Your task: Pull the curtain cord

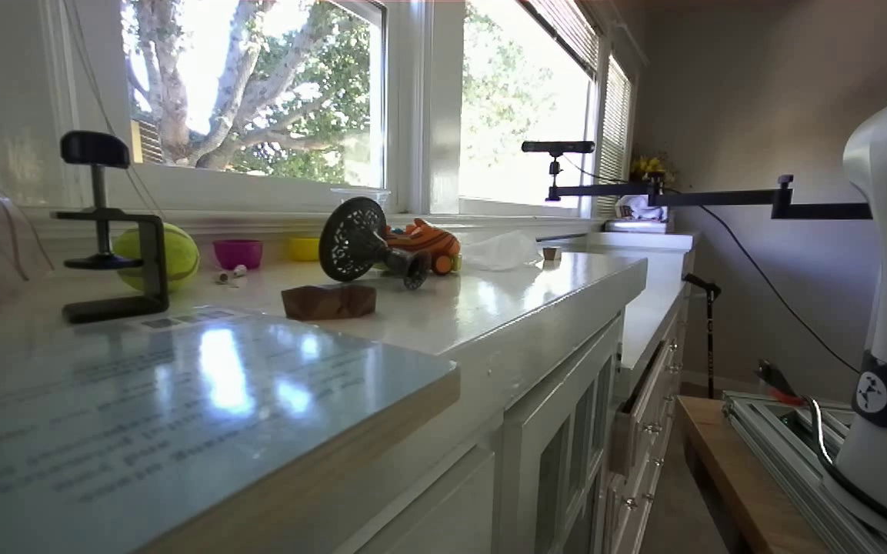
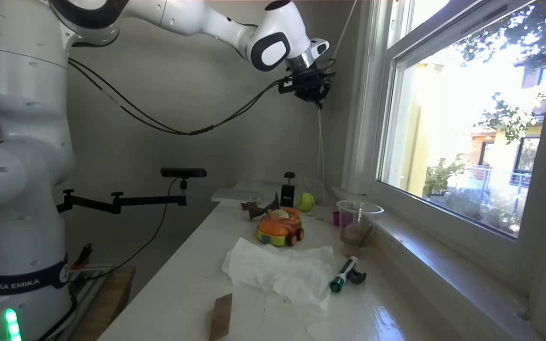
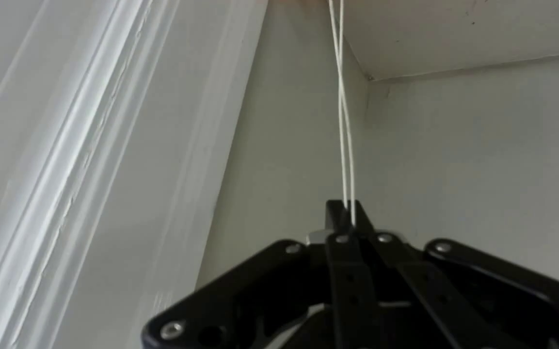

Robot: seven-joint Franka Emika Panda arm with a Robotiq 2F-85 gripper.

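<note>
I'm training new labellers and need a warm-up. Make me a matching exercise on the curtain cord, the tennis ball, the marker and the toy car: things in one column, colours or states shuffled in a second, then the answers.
Things
1. Curtain cord
2. Tennis ball
3. Marker
4. Toy car

Colours or states
A. Mostly orange
B. White with a dark green end
C. Pinched in the gripper
D. Yellow-green

Right pairs: 1-C, 2-D, 3-B, 4-A
</note>
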